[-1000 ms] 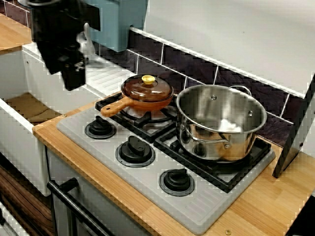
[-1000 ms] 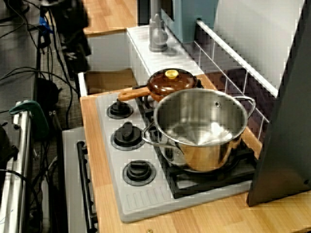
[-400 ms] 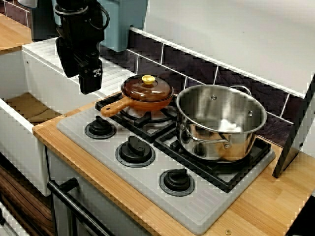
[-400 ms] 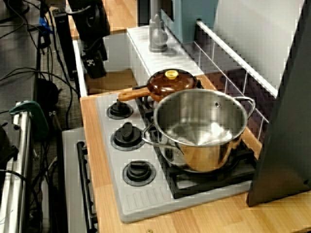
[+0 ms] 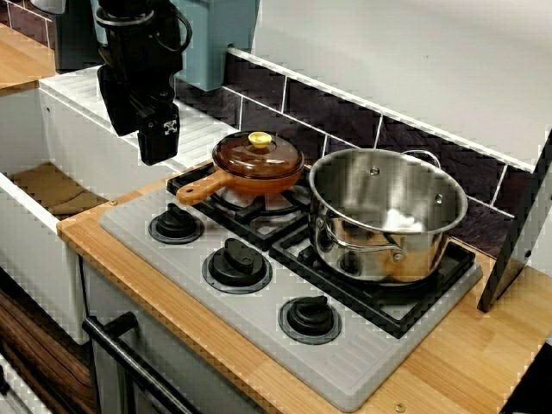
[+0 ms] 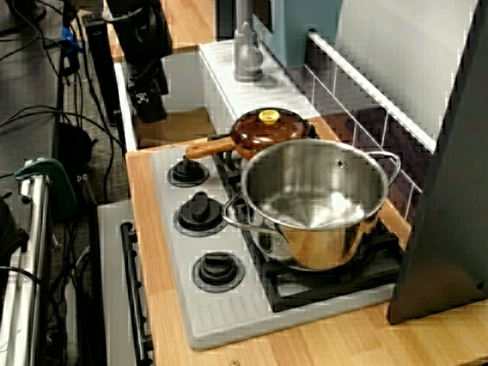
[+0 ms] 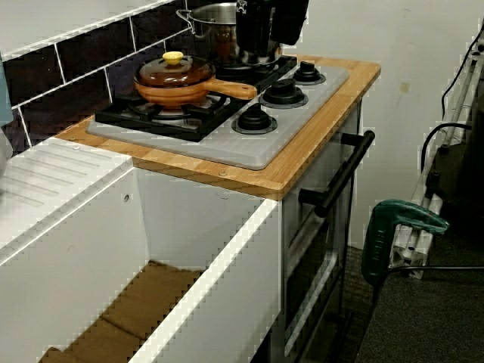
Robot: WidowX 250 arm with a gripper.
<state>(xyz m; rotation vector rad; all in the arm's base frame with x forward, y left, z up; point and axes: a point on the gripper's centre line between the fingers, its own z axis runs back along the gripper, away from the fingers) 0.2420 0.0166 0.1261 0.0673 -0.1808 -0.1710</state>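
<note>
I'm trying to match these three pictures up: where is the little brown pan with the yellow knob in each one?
View facing the tiles: brown pan sits centre-left, left of the steel pot.
View along the stove: upper middle, just beyond the pot.
View from the sink: upper left, handle pointing right.
Shared landmark: the steel pot, always right next to the pan.

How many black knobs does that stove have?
3, in a row along the front edge of the stove: the sink-side knob, the middle knob and the far knob in front of the steel pot. None looks hidden.
</note>
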